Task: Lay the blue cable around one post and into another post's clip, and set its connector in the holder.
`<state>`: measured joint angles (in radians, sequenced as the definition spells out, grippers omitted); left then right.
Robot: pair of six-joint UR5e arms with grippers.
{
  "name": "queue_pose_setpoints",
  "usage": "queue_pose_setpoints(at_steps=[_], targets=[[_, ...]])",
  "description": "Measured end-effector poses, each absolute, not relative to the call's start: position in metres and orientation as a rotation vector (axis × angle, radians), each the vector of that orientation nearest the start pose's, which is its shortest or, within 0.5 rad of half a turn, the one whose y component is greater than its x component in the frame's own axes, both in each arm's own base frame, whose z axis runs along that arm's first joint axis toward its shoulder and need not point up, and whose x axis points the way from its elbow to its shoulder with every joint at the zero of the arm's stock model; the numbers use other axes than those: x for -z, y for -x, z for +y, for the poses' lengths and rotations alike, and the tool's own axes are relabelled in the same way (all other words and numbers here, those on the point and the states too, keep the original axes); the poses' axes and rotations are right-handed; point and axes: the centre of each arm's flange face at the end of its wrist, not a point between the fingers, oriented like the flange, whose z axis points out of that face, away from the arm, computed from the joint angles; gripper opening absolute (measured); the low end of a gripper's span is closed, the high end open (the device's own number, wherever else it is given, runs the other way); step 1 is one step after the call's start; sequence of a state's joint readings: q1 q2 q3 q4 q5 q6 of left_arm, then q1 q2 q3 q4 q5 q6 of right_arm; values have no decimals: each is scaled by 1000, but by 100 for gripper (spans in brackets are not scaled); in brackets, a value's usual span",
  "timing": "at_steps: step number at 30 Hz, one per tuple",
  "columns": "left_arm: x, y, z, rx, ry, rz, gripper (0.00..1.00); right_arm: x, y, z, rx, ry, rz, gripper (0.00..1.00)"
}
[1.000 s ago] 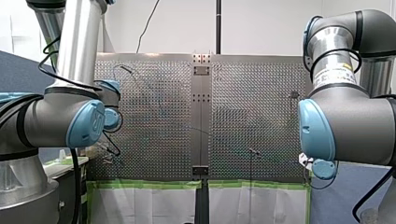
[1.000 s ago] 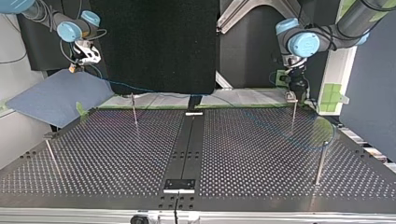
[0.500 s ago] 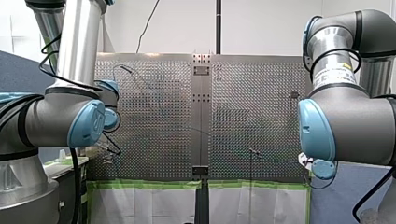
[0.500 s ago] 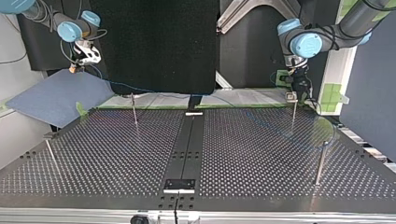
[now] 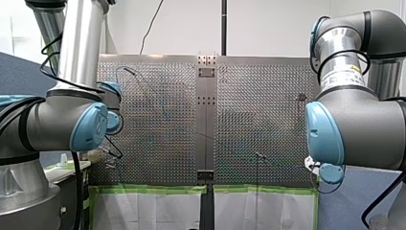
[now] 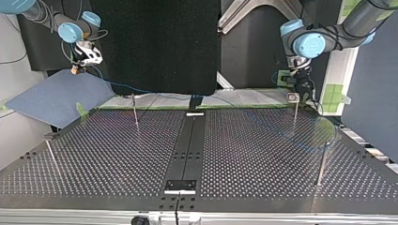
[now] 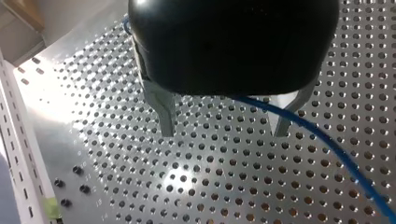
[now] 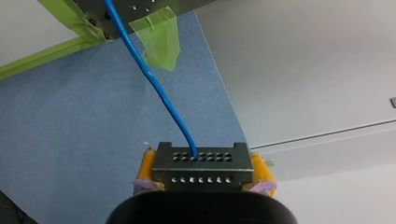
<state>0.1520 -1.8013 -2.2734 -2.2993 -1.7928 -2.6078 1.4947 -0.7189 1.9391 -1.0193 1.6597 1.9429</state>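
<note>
The blue cable (image 8: 159,88) ends in a dark connector (image 8: 201,167) clamped between my right fingers (image 8: 148,163), whose pads are yellow. From there the cable leads ahead of them past green tape (image 8: 161,39). My left fingers (image 7: 161,109) stand spread apart above the perforated worktop (image 7: 187,186), gripping nothing, and the cable passes just beside one of them.

Four thin posts (image 6: 135,111) stand on the bench (image 6: 108,154) (one carries a clip (image 6: 293,97)), one blue cable (image 8: 159,93), one connector (image 8: 201,167).
</note>
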Motion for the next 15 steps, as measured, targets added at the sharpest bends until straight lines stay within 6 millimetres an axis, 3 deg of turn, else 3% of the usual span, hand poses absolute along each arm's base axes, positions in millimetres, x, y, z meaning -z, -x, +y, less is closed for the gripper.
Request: queue_pose_setpoints(at_steps=[15], targets=[[-191, -420, -35, 382, 1022, 1304, 100, 42, -91, -542, -1247, -992, -1681, 0]])
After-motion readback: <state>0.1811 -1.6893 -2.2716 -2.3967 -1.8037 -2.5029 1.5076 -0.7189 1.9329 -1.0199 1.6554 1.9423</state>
